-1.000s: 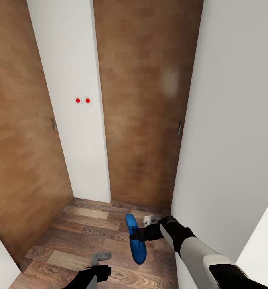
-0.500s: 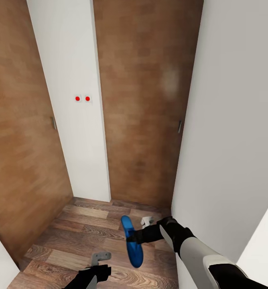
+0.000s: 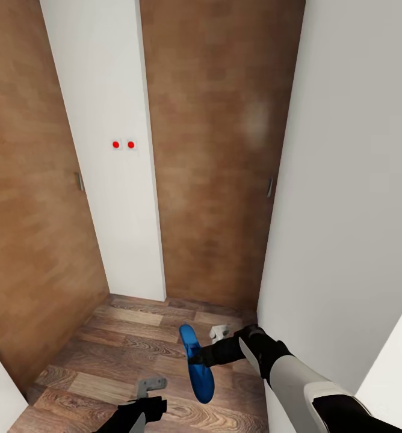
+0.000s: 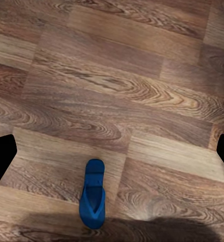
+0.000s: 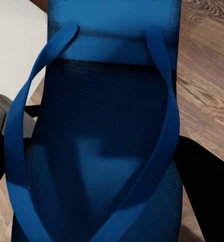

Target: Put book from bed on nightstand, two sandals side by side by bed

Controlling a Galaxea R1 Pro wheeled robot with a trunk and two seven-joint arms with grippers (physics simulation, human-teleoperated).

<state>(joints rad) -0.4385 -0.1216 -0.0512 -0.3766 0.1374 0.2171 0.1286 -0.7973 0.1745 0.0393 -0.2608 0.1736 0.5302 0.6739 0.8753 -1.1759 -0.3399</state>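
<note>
1. The right gripper was clamped on a blue flip-flop sandal, carrying it above the wood-plank floor; in the right wrist view the sandal sat across the fingers with its straps facing the camera.
2. The left gripper hung low near the floor. In its wrist view dark fingertips showed at opposite edges of the picture, so its jaws stood wide with nothing between them.
3. That same view looked down on a blue sandal over the planks; whether it was the carried one or the second of the pair could not be told.
4. Ahead stood two brown wooden doors split by a white wall panel with two red dots, and a white wall rose close on the right.
5. The bed, book and nightstand were not before the camera, so this looked like transit.
6. To do it well, the grip probably needed to hold firm, the sandal kept off the near wall, and turns taken slowly in the narrow space.
</note>
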